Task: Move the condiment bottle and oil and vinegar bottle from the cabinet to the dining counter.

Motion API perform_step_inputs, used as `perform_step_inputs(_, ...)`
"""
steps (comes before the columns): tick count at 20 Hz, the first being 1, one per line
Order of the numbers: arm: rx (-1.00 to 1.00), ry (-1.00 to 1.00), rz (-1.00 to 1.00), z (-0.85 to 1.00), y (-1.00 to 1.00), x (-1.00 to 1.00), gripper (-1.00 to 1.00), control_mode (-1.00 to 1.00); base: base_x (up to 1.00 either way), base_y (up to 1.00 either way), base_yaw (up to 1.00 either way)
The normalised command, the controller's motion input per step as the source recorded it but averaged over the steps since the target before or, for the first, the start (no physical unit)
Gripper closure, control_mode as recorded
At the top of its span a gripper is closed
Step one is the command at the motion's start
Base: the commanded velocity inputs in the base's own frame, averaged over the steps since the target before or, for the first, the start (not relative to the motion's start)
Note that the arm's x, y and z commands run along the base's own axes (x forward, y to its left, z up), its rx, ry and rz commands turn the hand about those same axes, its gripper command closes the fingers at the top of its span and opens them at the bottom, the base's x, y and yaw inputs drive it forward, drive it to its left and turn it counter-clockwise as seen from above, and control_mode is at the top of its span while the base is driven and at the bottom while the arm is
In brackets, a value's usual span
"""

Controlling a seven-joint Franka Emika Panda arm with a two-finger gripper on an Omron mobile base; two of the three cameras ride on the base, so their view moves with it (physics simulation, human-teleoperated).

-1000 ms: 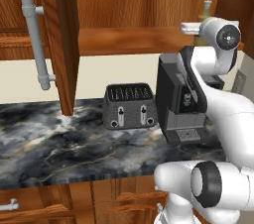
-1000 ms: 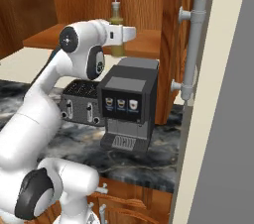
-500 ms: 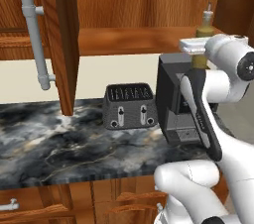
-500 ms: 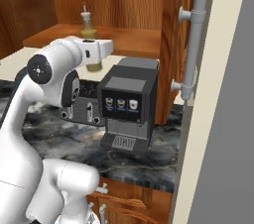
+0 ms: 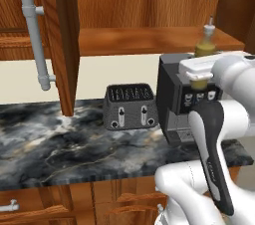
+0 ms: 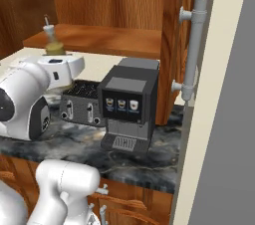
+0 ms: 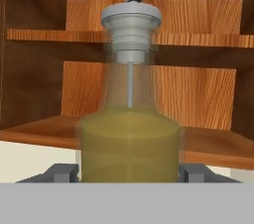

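Above the marble bench (image 5: 60, 144), the end effector (image 7: 130, 172) grips the oil and vinegar bottle (image 7: 130, 134) upright, one finger (image 7: 62, 172) on each side of its body. Bottle is clear of the cabinet (image 5: 149, 40) shelf, over the coffee machine (image 6: 130, 107), right of the toaster (image 5: 130, 105).

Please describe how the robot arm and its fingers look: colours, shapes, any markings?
The arm is glossy white, built of rounded, bulbous segments with dark grey or black joint caps and a long dark strip along one link. The gripper has a boxy white hand; its fingers are small, grey and blocky. No cables or markings are visible.
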Motion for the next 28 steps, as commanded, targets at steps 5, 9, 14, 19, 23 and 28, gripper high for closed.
perform_step_inputs(5, -0.01, -0.01, 0.01, 0.0, 0.42, -0.74, 1.0, -1.0, 0.0, 0.0, 0.0)
perform_step_inputs(9, -0.01, 0.0, 0.0, 0.0, 0.15, -0.09, 1.0, -1.0, 0.0, 0.0, 0.0)
perform_step_inputs(14, 0.0, 0.0, 0.0, -0.02, 0.0, -0.03, 1.0, 1.0, -0.24, 0.03, 0.0)
perform_step_inputs(19, 0.0, 0.0, 0.0, 0.0, 0.0, 0.0, 1.0, 1.0, -0.84, 0.32, 0.0)
perform_step_inputs(23, 0.0, 0.0, 0.0, 0.0, 0.0, 0.0, 1.0, 1.0, -0.89, 0.41, 0.0)
perform_step_inputs(28, 0.0, 0.0, 0.0, 0.0, 0.0, 0.0, 1.0, 1.0, -0.98, 0.39, 0.0)
